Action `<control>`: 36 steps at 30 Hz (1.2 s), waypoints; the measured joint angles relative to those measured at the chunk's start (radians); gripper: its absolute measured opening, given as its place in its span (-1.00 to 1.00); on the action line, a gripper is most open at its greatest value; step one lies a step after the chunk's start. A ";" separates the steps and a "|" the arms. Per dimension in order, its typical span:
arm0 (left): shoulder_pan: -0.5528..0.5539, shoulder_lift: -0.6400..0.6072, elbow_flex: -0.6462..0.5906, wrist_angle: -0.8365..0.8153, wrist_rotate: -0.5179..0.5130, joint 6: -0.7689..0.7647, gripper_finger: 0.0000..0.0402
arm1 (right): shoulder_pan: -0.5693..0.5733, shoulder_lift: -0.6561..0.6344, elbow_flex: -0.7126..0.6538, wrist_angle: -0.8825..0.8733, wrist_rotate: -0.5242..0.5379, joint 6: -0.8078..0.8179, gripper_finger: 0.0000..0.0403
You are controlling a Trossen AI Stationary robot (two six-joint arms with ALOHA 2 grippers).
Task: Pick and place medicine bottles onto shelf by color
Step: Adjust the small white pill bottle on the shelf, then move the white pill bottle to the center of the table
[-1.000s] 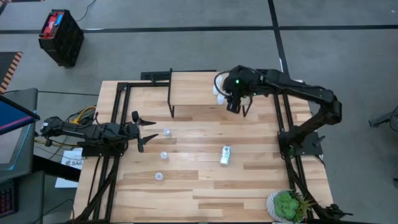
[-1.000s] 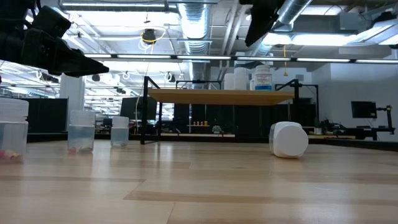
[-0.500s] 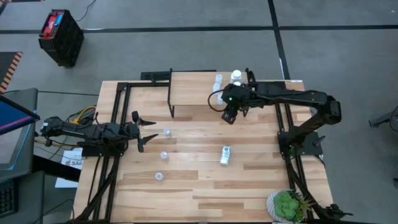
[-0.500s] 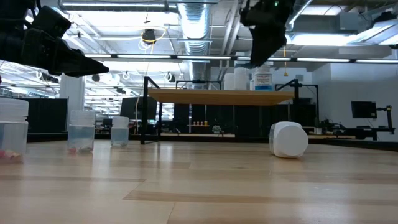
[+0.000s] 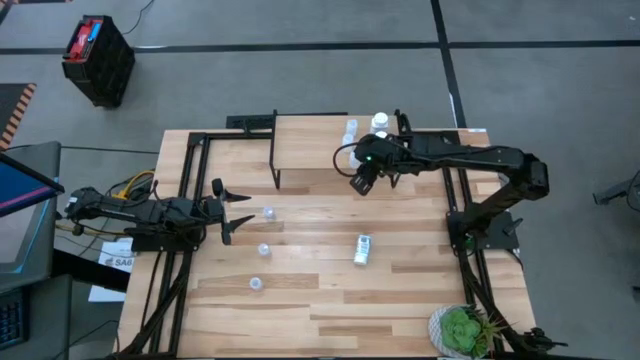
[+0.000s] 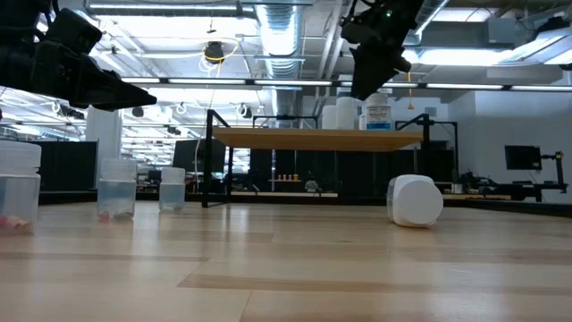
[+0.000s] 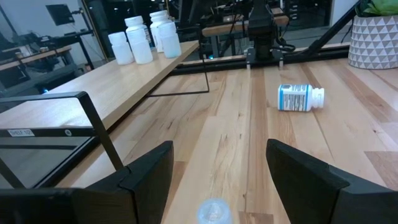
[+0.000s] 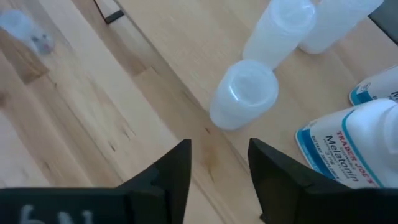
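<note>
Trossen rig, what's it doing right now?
Sorting medicine bottles. The right gripper hangs empty, fingers apart, by the front edge of the small light-wood shelf on black legs, where a cluster of bottles stands at its right end. A white labelled bottle lies on its side mid-table, and three small pale-blue translucent bottles stand nearer the left gripper, which waits open at the table's left.

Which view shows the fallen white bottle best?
Left wrist view: the bottle lies on its side, blue label and cap clear. The high view shows it small; the low view shows only one white end; the right wrist view misses it.
</note>
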 joint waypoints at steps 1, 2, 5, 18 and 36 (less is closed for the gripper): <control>0.000 0.000 0.000 0.000 0.000 0.000 0.22 | -0.003 0.000 0.000 0.000 0.000 0.003 -0.19; 0.000 0.000 0.000 0.000 0.000 0.000 0.22 | -0.005 0.002 0.000 -0.001 0.000 0.013 -0.23; 0.000 0.000 0.000 0.000 0.000 0.000 0.22 | -0.005 0.037 -0.001 0.009 0.003 0.032 -0.36; 0.000 0.000 0.001 0.001 -0.002 0.001 0.22 | -0.038 0.148 0.000 0.032 -0.013 -0.011 -0.64; 0.000 0.000 0.001 0.000 -0.005 0.002 0.22 | 0.252 -0.075 0.001 -0.153 -0.210 0.115 -0.64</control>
